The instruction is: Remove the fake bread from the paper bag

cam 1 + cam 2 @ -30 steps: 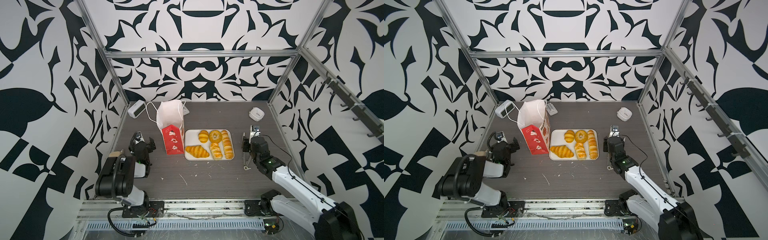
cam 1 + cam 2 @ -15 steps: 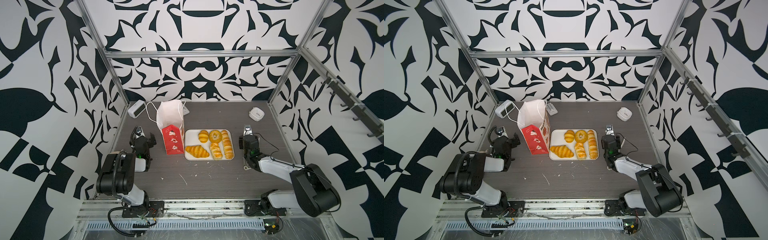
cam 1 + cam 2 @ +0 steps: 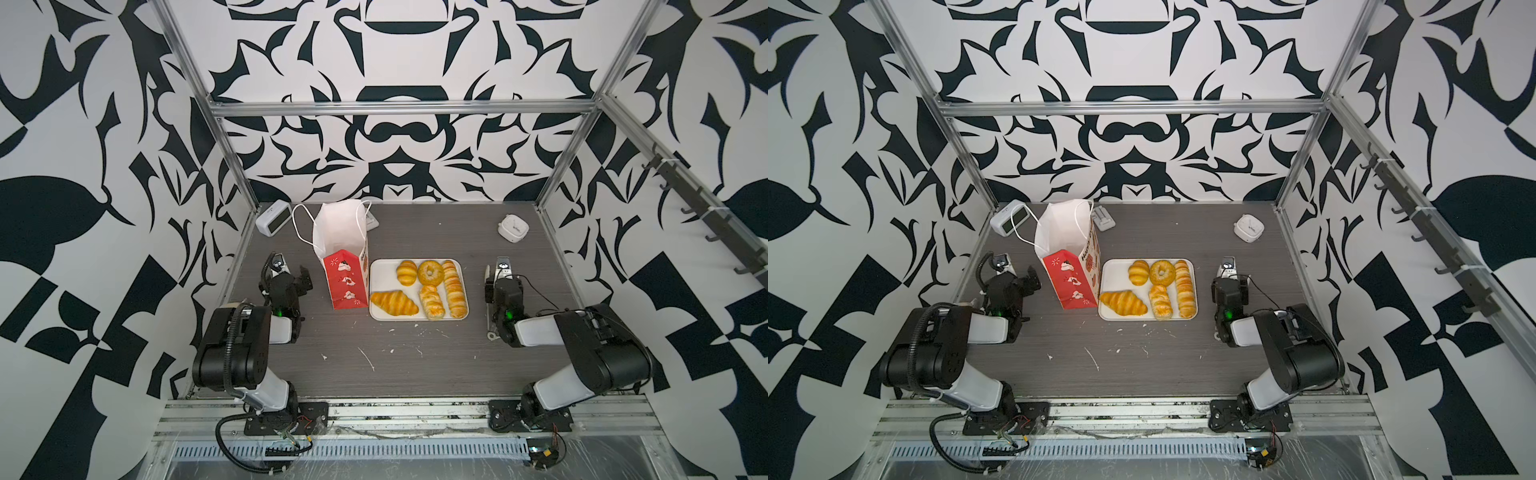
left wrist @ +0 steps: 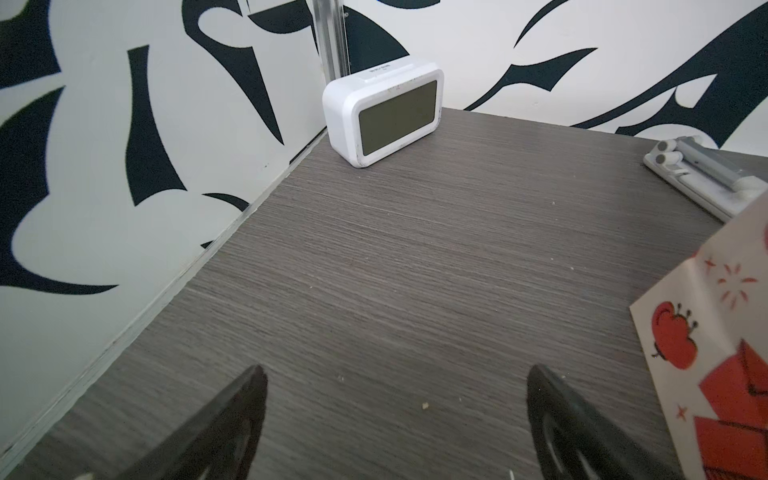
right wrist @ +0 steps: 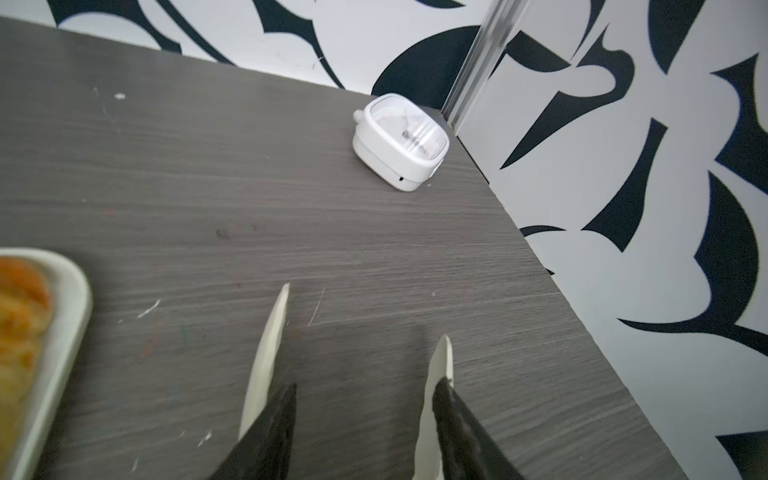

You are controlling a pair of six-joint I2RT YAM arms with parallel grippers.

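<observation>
Showing fake bread (image 3: 394,302), five pieces, out on the white tray (image 3: 380,276), centre of a top view, just right of the upright paper bag (image 3: 345,282). Peek into the bag's mouth, interior hidden, before calling it done. Both empty: left gripper (image 4: 397,370) spread wide, right gripper (image 5: 365,312) half-spread; keep clear of the bag.

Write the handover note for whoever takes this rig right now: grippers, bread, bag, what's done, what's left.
Left gripper: open, empty, low over the table, left of the paper bag.
Right gripper: open, empty, right of the tray.
Paper bag: upright, beside the tray's left edge.
Fake bread: croissant, bun, bagel, twisted stick and braided piece all lie on the tray.
Done: five pieces out.
Left: the bag's mouth shows only white paper; its bottom is hidden, so check it.
</observation>
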